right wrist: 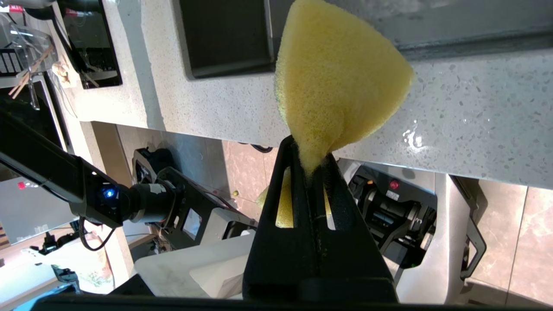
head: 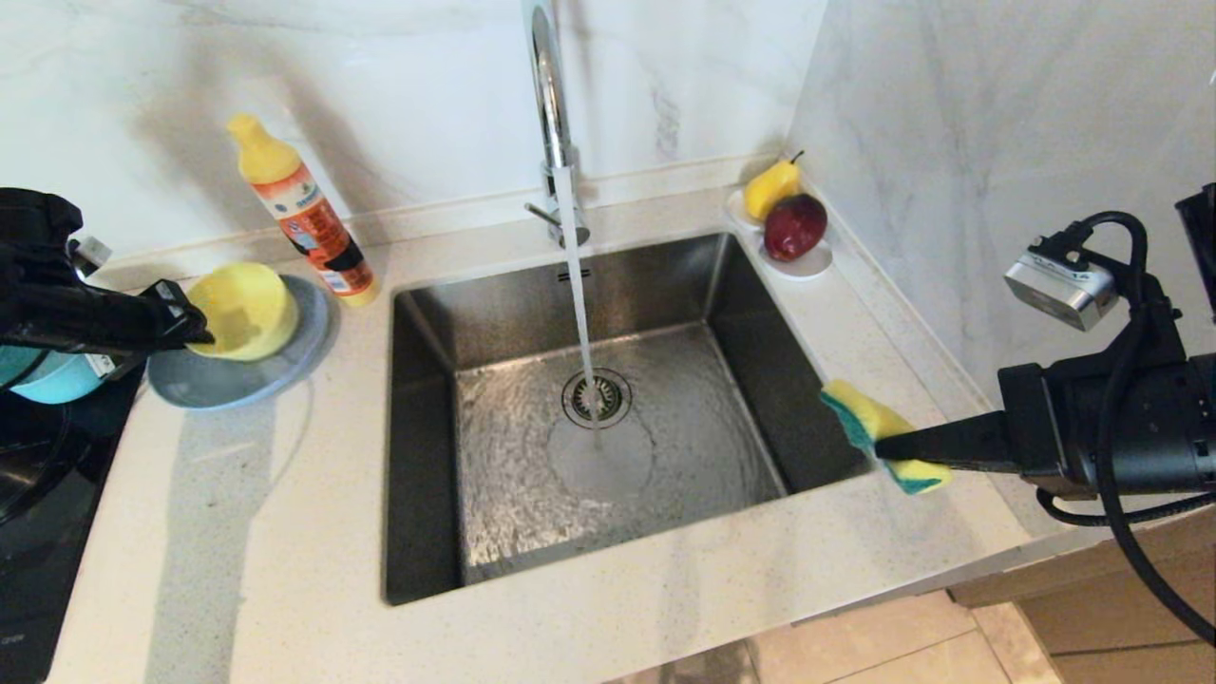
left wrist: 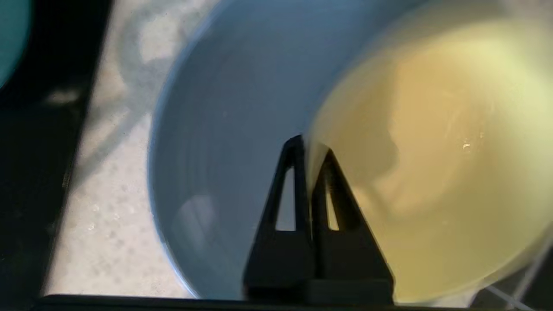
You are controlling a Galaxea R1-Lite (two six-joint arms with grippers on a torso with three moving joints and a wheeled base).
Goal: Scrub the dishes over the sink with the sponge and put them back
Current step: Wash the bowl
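My left gripper (head: 195,328) is shut on the rim of the pale yellow bowl (head: 242,309), which sits upright on the grey-blue plate (head: 228,385) left of the sink (head: 427,399). The left wrist view shows the gripper (left wrist: 312,146) pinching the yellow bowl's (left wrist: 432,151) edge above the plate (left wrist: 233,108). The teal bowl (head: 52,380) sits partly hidden under the left arm. At the sink's right rim my right gripper (head: 883,446) is shut on the yellow-and-green sponge (head: 869,418), and the wrist view shows the sponge (right wrist: 337,82) squeezed between the gripper's (right wrist: 311,157) tips.
The chrome faucet (head: 551,104) runs water onto the drain (head: 597,397). An orange detergent bottle (head: 304,214) stands behind the plate. A white dish (head: 807,264) with a pear and a red fruit sits in the back right corner. A black cooktop (head: 38,494) lies at the far left.
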